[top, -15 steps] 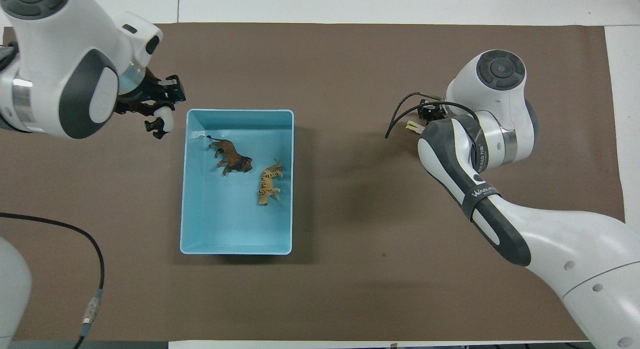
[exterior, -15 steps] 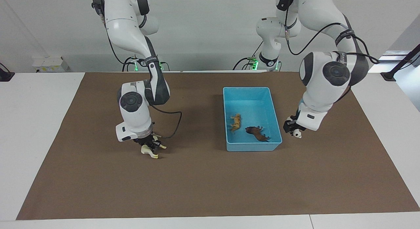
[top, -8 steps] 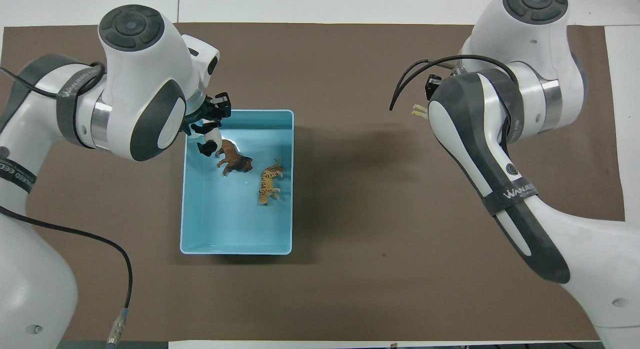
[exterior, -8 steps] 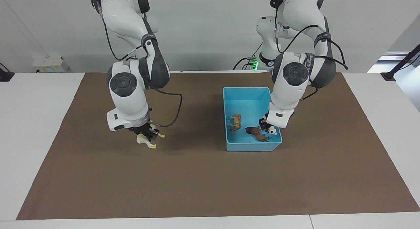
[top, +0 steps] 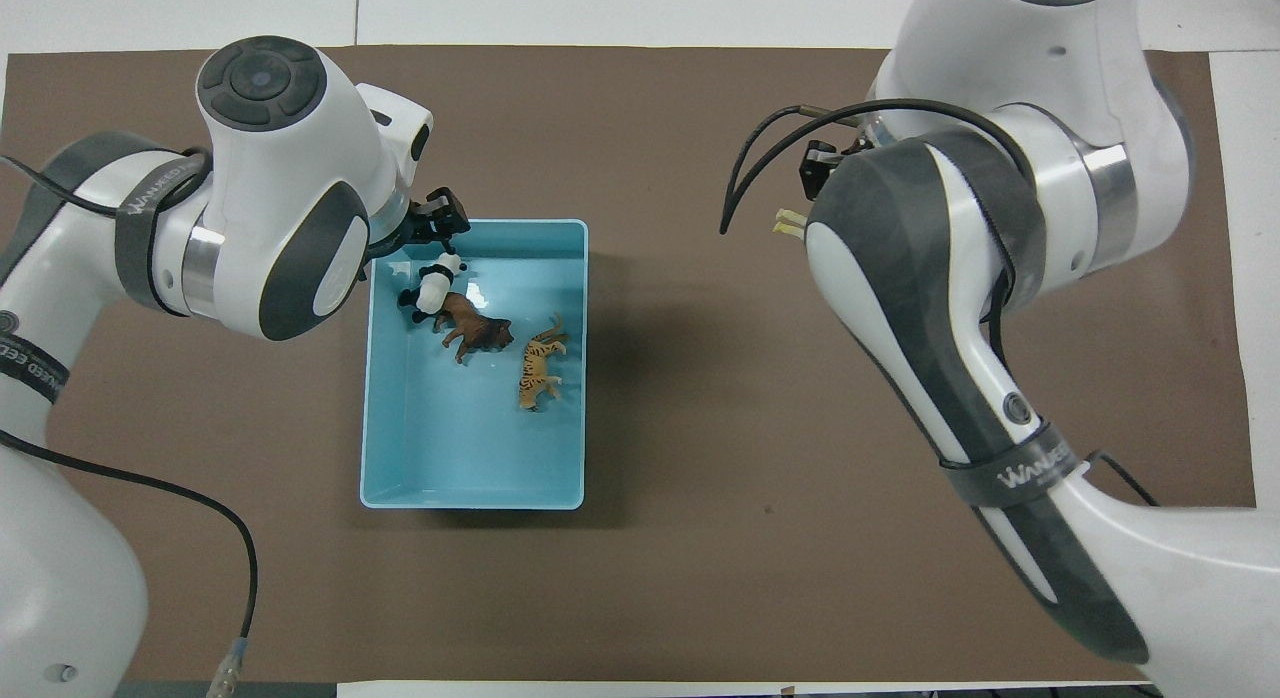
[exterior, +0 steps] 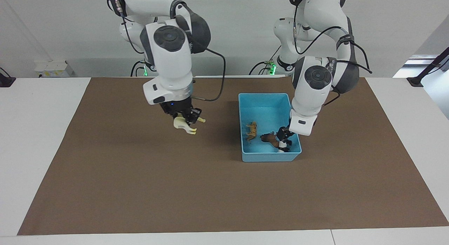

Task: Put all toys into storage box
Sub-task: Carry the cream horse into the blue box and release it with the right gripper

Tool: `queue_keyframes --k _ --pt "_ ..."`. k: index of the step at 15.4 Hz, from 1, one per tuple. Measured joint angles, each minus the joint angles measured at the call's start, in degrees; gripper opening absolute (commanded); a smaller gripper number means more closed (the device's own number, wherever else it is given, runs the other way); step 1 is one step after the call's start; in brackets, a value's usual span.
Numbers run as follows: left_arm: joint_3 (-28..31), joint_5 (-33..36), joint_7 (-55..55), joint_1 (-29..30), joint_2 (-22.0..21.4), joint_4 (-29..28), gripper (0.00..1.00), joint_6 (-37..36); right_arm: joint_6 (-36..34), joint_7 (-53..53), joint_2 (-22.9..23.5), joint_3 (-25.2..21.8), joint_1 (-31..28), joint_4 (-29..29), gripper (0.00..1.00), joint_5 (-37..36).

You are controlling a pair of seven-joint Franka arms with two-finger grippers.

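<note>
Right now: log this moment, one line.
left gripper: open over storage box | panda, lion, tiger: inside | right gripper: carrying horse

The white counter (exterior: 35, 132) (top: 700, 8) is covered over most of its top by a flat brown mat (exterior: 210, 189) (top: 700, 378). Bare white shows at both ends and along the edge far from the robots. On the mat lies the light blue storage box (exterior: 263, 94) (top: 480, 222), set flat between the mat's middle and the left arm's end, well inside the mat's edges. Its long sides run from near the robots toward the far edge. The mat toward the right arm's end is bare brown.
</note>
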Motion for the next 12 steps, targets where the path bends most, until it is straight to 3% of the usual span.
queue_keyframes --k 4,8,12 --pt "0.34 0.00 14.44 7.00 -0.77 0.35 1.00 0.90 5.84 14.33 0.41 0.16 8.42 0.52 0.00 1.30" --pt "0.54 0.00 27.31 12.59 -4.15 0.46 1.00 -1.04 12.30 21.07 0.97 0.22 13.29 0.65 0.00 4.62" --pt "0.55 -0.01 31.28 13.72 -8.87 0.42 1.00 -5.72 22.12 23.92 6.41 0.30 17.65 0.40 0.00 5.83"
